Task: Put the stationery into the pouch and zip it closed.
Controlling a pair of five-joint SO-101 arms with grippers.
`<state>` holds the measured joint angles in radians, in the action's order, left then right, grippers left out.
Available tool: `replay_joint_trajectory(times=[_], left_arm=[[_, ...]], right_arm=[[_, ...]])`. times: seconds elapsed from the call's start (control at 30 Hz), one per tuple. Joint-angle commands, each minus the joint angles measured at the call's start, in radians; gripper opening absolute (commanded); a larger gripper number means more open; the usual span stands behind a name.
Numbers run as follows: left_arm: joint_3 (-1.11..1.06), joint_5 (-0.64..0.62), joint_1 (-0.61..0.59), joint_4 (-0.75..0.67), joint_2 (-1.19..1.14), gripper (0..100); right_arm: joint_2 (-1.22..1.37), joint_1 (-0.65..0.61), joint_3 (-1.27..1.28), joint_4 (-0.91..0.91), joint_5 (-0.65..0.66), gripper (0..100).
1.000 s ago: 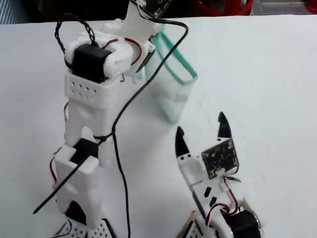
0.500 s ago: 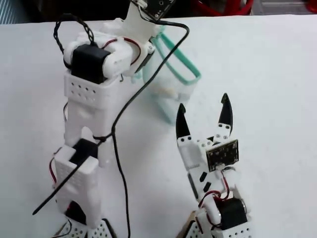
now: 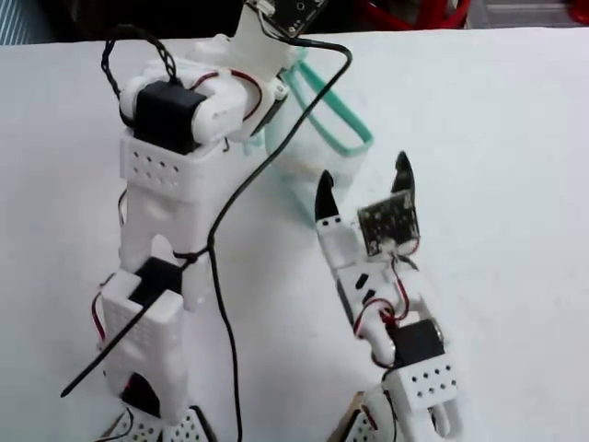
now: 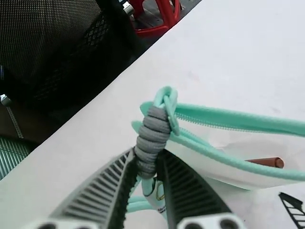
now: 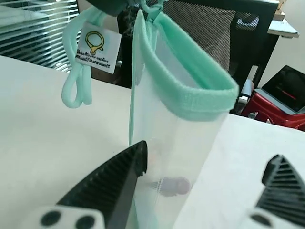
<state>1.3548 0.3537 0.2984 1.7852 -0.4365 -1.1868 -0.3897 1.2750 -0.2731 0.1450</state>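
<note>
White bench [image 3: 515, 138] underneath all. Clear pouch [image 3: 317, 180] with mint zip band, far centre, upright, mouth gaping. Left claw [image 4: 145, 158] at pouch's top end, clamped on grey cord pull [image 4: 152, 131]. Right claw [image 3: 363, 173] just near-right of pouch, fingers apart, gripping nothing. Inside pouch: brown stick [image 4: 264, 162], dark round-ended item [image 5: 174, 185] low down. White tag [image 5: 99, 45] and mint loop [image 5: 76, 89] beside zip end.

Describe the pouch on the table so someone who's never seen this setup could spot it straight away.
On the white table, look to the far side, where the left gripper pinches a grey cord. That cord is tied to the pouch, which stands open-mouthed just beyond the open right gripper. It is the one see-through bag, edged with a mint-green zip band.
</note>
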Motion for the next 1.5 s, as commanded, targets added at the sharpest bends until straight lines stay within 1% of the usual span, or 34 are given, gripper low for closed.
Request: replay_joint_trajectory(times=[0.0,0.1,0.13,0.17,0.23,0.33,0.4,0.53,0.73,0.83,0.9,0.97,1.03,1.13,1.23,1.33,1.47], left_arm=[[0.005,0.008,-0.001,-0.014,0.030,2],[0.005,0.008,0.004,-0.015,0.030,2],[0.005,0.008,0.005,-0.017,0.030,2],[0.005,0.008,0.005,-0.018,0.030,2],[0.005,0.008,0.007,-0.020,0.030,2],[0.005,0.012,0.005,-0.021,0.028,2],[0.005,0.009,0.005,-0.021,0.028,2],[0.005,0.006,0.015,-0.012,0.033,2],[0.003,0.006,0.091,0.003,0.041,2],[0.003,0.003,0.117,0.005,0.051,2],[-0.028,-0.031,0.136,0.006,0.090,2],[-0.112,-0.034,0.162,0.006,0.160,2],[-0.245,-0.028,0.176,0.005,0.245,2],[-0.459,-0.028,0.168,0.002,0.366,2],[-0.624,-0.026,0.140,0.000,0.466,2],[-0.733,-0.026,0.140,0.000,0.527,2],[-0.819,-0.026,0.176,0.000,0.570,2]], right_arm=[[0.031,-0.018,-0.064,0.025,0.003,37.3],[0.033,-0.054,-0.066,0.025,0.005,36.7],[0.036,-0.067,-0.066,0.025,0.009,34.8],[0.036,-0.076,-0.066,0.025,0.029,31.5],[0.033,-0.082,-0.066,0.027,0.077,21.8],[0.033,-0.082,-0.061,0.042,0.094,7.0],[0.033,-0.082,-0.060,0.050,0.098,1.6],[0.041,-0.081,-0.060,0.110,0.094,1.9],[0.044,-0.081,0.009,0.275,0.094,1.9],[0.045,-0.079,0.041,0.311,0.092,1.9],[0.045,-0.081,0.044,0.311,0.092,1.9],[0.045,-0.077,0.044,0.311,0.092,1.9],[0.045,-0.074,0.049,0.309,0.074,1.9],[0.044,-0.042,0.058,0.308,-0.003,1.9],[0.044,-0.024,0.058,0.305,-0.034,1.9],[0.044,-0.028,0.058,0.303,-0.038,1.9],[0.042,-0.028,0.055,0.303,-0.038,1.9]])
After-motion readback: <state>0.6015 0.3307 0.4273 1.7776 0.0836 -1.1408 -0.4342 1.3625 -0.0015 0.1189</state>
